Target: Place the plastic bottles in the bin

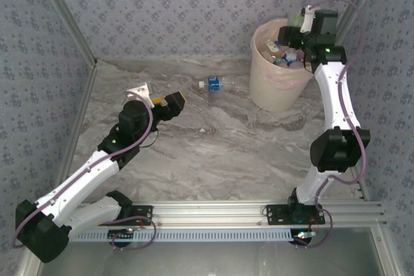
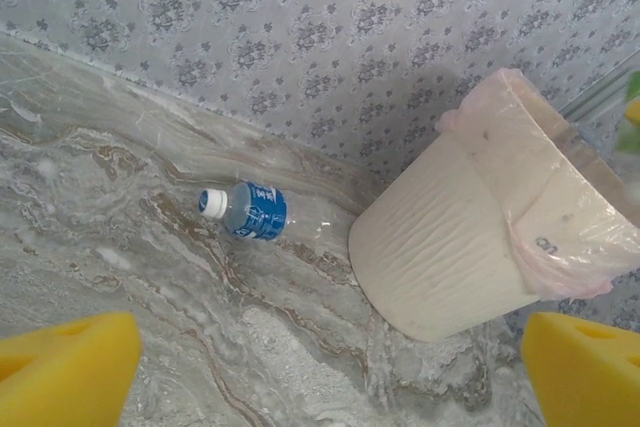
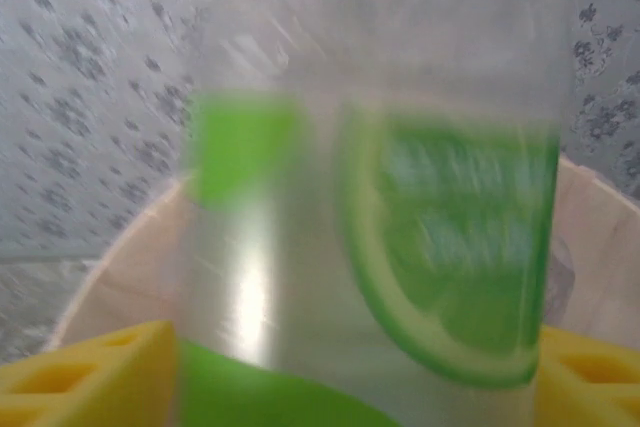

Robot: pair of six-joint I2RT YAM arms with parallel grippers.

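Right wrist: right jaws are opening to release green-label bottle (image 3: 400, 247) over the bin (image 1: 275, 88). Left jaws are hanging wide, blue-label bottle (image 2: 250, 212) lying on surface (image 1: 213, 153).

Nothing is legible: print on the blue-labelled bottle (image 2: 255, 212) and green-labelled bottle (image 3: 450, 237) is too blurred.

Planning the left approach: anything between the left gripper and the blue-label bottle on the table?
No. Left wrist view shows bare marbled table between the left gripper and the bottle.
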